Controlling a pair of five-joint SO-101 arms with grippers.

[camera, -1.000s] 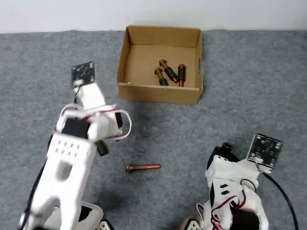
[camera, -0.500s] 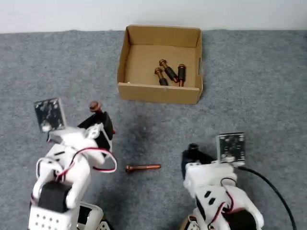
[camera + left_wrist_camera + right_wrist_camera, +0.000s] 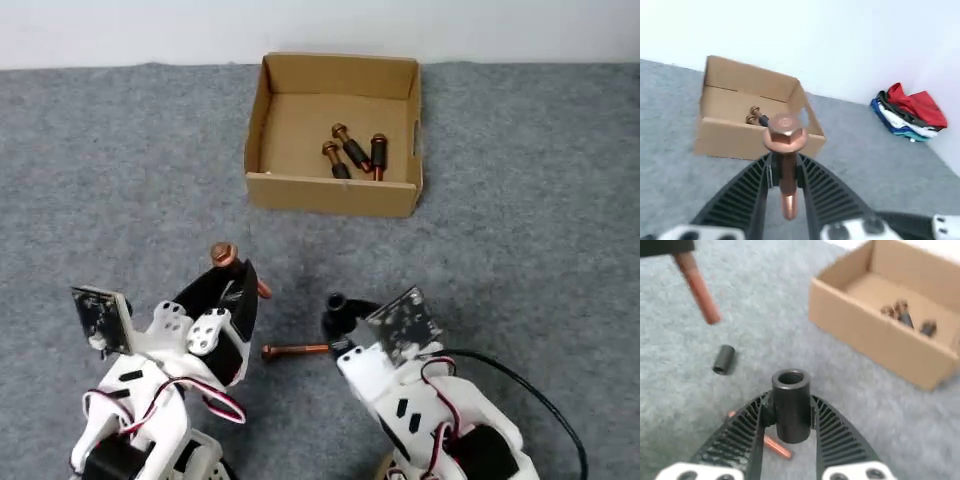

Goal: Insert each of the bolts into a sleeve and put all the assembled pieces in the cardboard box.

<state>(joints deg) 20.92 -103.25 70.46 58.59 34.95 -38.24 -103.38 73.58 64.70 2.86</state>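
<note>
Now: left gripper [image 3: 785, 164] is closed on a copper bolt [image 3: 784, 139], clamped on the shank just under the hex head, threaded tip free. Right gripper [image 3: 790, 407] is closed round a black sleeve [image 3: 790, 390] at mid-wall, bore unobstructed. A second bolt [image 3: 298, 350] lies on the grey mat between the arms, at 6 o'clock from the cardboard box [image 3: 330, 196]. A spare sleeve [image 3: 723, 359] lies nearby. Three assembled pieces [image 3: 355, 152] are inside the box.

Judgement: both parts are rigid metal, small and fairly light. The smooth shank could pivot in ribbed fingers, so grip near the head. Hold the sleeve by its wall only.
</note>
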